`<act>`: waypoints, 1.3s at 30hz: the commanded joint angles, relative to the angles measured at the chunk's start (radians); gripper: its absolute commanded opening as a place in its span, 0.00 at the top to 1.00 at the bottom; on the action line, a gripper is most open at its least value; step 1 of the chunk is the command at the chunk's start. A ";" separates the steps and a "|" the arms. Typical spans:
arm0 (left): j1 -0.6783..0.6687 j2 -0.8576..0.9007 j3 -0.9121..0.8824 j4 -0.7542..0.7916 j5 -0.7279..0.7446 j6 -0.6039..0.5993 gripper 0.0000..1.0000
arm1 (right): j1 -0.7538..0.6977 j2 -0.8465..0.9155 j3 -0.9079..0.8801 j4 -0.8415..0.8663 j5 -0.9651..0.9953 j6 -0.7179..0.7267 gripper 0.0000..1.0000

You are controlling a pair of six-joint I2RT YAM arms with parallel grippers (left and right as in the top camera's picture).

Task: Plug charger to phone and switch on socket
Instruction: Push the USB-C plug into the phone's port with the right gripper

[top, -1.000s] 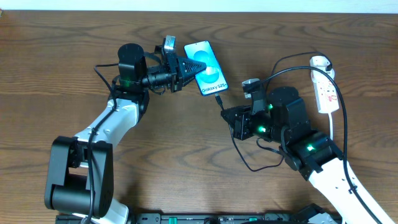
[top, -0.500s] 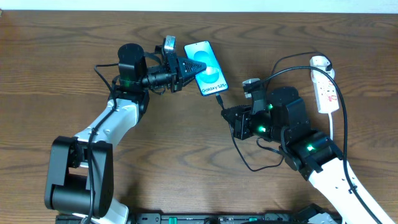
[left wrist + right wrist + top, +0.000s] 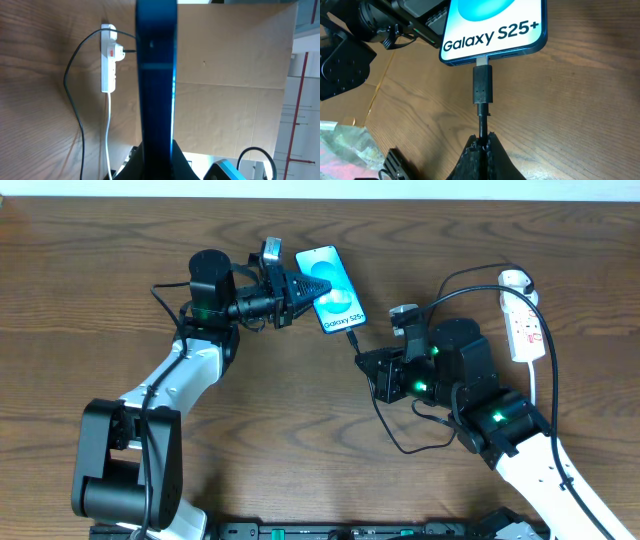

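Note:
The phone [image 3: 333, 288] with its blue screen is held tilted above the table's back middle. My left gripper [image 3: 292, 295] is shut on its left edge; in the left wrist view the phone [image 3: 156, 75] stands edge-on between the fingers. The charger cable's black connector [image 3: 482, 84] sits in the phone's bottom port [image 3: 485, 61] with a bit of metal showing. My right gripper [image 3: 483, 140] is shut on the cable just behind the connector. The cable [image 3: 385, 425] loops back to the white plug [image 3: 514, 279] in the socket strip [image 3: 527, 328] at the right.
The socket strip also shows in the left wrist view [image 3: 108, 62] with a red switch, its white cord [image 3: 108, 135] trailing toward me. A cardboard panel [image 3: 235, 85] stands beyond the table. A crumpled plastic bag [image 3: 345, 150] lies at the lower left of the right wrist view.

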 commanded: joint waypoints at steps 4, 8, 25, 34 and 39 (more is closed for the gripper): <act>0.002 -0.003 0.035 0.015 0.021 -0.024 0.93 | 0.007 0.005 -0.004 0.006 0.003 -0.011 0.99; 0.002 -0.003 0.035 0.015 0.019 -0.028 0.92 | 0.007 0.005 -0.004 0.005 0.000 -0.011 0.99; 0.002 -0.003 0.035 0.015 0.018 -0.050 0.93 | 0.007 0.005 -0.004 0.005 -0.006 -0.012 0.99; 0.002 -0.003 0.035 0.016 0.031 -0.038 0.93 | 0.007 0.010 -0.004 0.013 0.016 -0.016 0.99; 0.002 -0.003 0.035 0.017 0.047 -0.013 0.92 | 0.007 0.040 -0.004 0.017 0.015 -0.015 0.99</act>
